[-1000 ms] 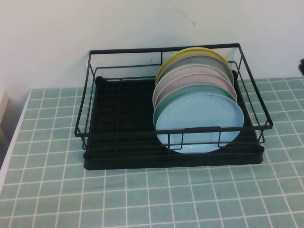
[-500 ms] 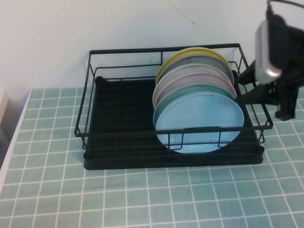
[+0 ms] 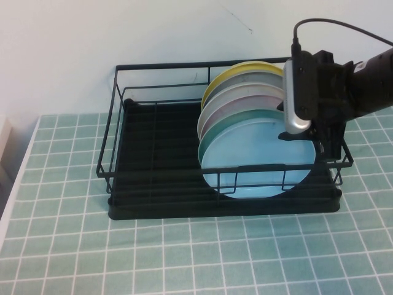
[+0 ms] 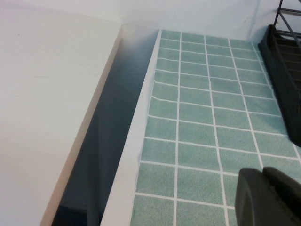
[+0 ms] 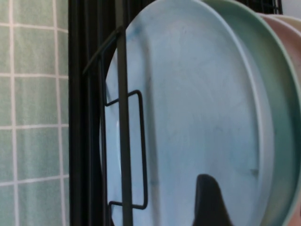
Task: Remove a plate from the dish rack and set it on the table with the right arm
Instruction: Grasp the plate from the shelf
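Note:
The sky-blue plate [image 3: 258, 160] stands on edge at the front of a row of plates in the black wire dish rack [image 3: 153, 160]. A mint-green plate [image 3: 245, 118] and a pink plate [image 3: 236, 103] stand right behind it. My right gripper [image 3: 330, 142] hangs over the rack's right end, just above the blue plate's upper right rim, open and empty. In the right wrist view the blue plate [image 5: 188, 108] fills the frame, with one dark fingertip [image 5: 209, 200] in front of its face. My left gripper [image 4: 270, 195] is shut and empty, well above the tiled table [image 4: 197, 117].
The rack's front wire [image 3: 258, 167] crosses the blue plate's face. Yellow and grey plates [image 3: 252, 72] stand at the back of the row. The rack's left half holds nothing. The table's left edge [image 4: 141, 136] drops off beside a white counter [image 4: 47, 94].
The right arm has come in from the right and moved left and down over the rack, and now hangs above the blue plate's right rim. The plates have not moved.

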